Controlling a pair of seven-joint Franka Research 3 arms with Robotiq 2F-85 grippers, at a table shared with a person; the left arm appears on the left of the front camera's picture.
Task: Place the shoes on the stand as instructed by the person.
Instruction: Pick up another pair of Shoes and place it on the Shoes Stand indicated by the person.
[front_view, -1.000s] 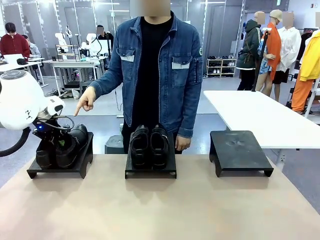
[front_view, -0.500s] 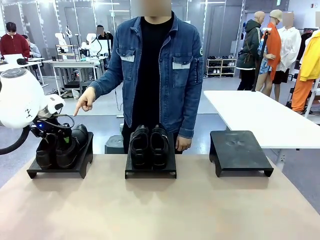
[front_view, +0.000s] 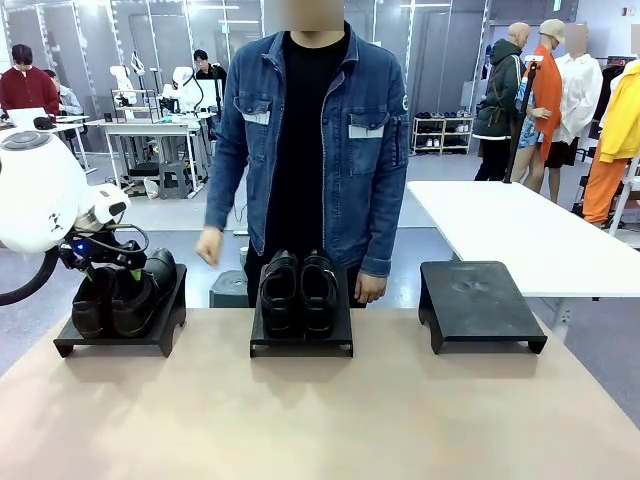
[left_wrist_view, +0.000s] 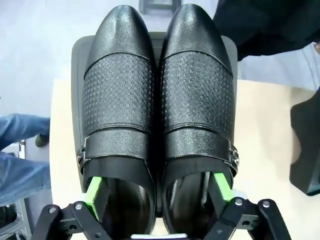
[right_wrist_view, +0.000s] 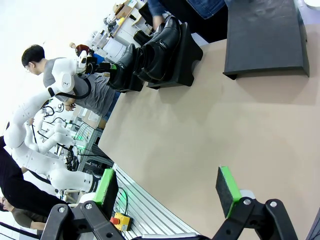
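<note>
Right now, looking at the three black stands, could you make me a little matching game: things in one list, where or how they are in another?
Things:
1. strap shoes
2. plain shoes
3. right stand
4. left tool

States:
A. bare on top
B. on the middle stand
C. open, fingers inside the shoe openings
D. on the left stand

Pairs: 1-D, 2-B, 3-A, 4-C

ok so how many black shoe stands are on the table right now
3. Left stand holds the strapped pair, middle stand holds the other pair, right stand is bare. None looks hidden.
</note>
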